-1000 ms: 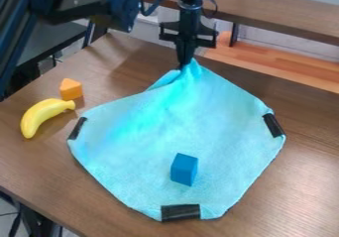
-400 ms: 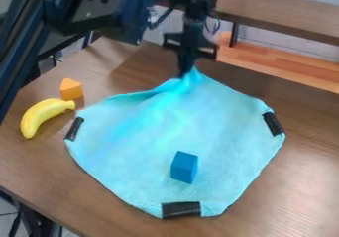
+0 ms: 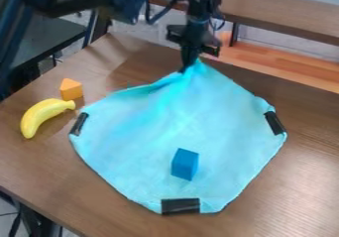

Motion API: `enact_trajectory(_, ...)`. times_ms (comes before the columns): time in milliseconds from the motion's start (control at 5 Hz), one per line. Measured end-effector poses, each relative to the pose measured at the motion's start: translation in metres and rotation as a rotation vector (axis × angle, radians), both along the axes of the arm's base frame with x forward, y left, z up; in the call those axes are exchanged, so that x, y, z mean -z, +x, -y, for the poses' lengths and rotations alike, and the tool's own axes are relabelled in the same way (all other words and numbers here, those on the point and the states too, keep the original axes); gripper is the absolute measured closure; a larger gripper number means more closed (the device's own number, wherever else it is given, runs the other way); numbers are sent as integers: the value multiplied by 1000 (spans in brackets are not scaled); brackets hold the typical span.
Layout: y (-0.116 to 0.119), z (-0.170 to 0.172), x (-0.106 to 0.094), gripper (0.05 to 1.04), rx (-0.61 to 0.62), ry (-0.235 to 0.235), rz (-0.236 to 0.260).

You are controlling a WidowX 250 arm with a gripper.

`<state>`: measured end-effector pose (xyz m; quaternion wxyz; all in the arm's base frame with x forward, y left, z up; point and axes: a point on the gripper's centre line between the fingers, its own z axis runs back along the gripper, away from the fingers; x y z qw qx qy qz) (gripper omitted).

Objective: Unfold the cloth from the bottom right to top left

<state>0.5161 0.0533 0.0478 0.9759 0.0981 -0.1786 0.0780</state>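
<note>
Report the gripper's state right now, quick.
Gripper: closed on the top corner of the blue cloth.

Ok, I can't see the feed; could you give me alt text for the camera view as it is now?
The gripper pinches the far corner of a light-blue cloth, which lies spread on a brown table with a blue block on it. Black strips mark its other corners; a yellow banana and orange block lie at picture left.

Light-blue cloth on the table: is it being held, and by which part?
The black robot gripper holds the light-blue cloth by its far corner, bunched upward.
</note>
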Motion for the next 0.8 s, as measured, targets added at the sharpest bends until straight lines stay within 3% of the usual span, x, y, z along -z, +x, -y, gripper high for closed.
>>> enact_trajectory(200,-3,2,7,872,-18,5,21)
enact_trajectory(400,-10,0,-10,635,-37,16,58)
enact_trajectory(600,-18,2,-7,334,-40,7,63)
enact_trajectory(800,-26,5,-15,98,-43,13,83)
